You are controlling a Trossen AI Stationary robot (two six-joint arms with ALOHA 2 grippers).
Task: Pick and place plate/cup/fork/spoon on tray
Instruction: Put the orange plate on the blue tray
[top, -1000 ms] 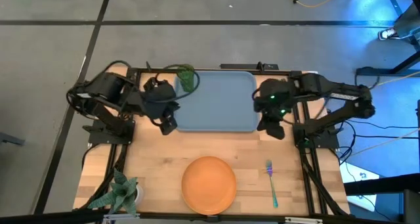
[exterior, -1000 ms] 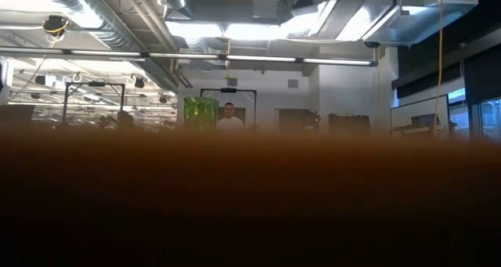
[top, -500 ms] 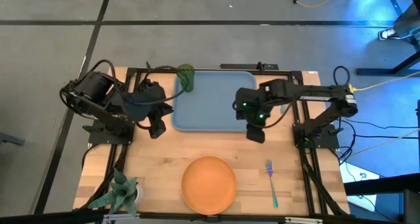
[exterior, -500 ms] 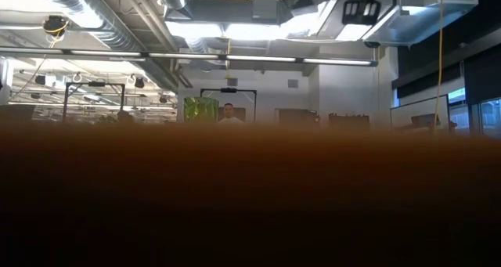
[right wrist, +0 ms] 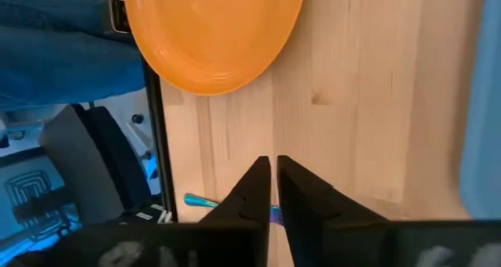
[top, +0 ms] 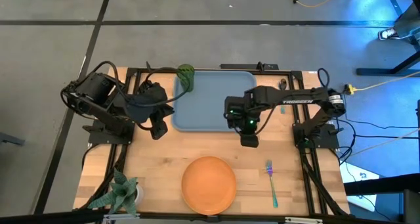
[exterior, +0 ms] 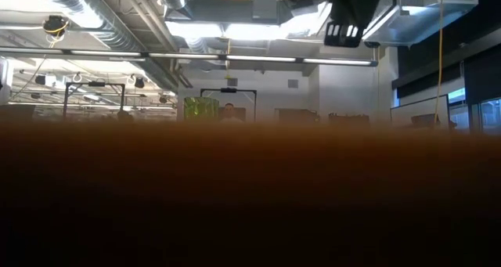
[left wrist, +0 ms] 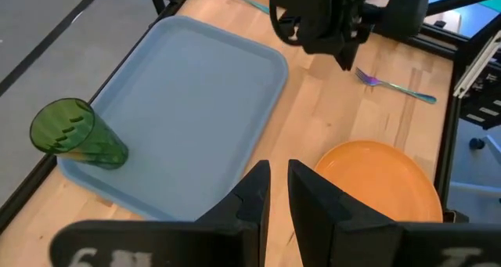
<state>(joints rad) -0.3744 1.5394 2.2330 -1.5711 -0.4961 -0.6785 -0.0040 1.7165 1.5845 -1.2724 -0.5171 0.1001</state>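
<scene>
- Right tool [top: 249,140] hangs over the desk [top: 157,158] at frame centre, just below the tray [top: 213,99], fingers nearly closed and empty.
- Left tool [top: 157,129] waits at the tray's left edge, clenched, empty.
- Cup [top: 186,75] stands on the tray's upper-left corner.
- Plate [top: 209,184] lies at lower centre, fork [top: 271,182] to its right.
</scene>
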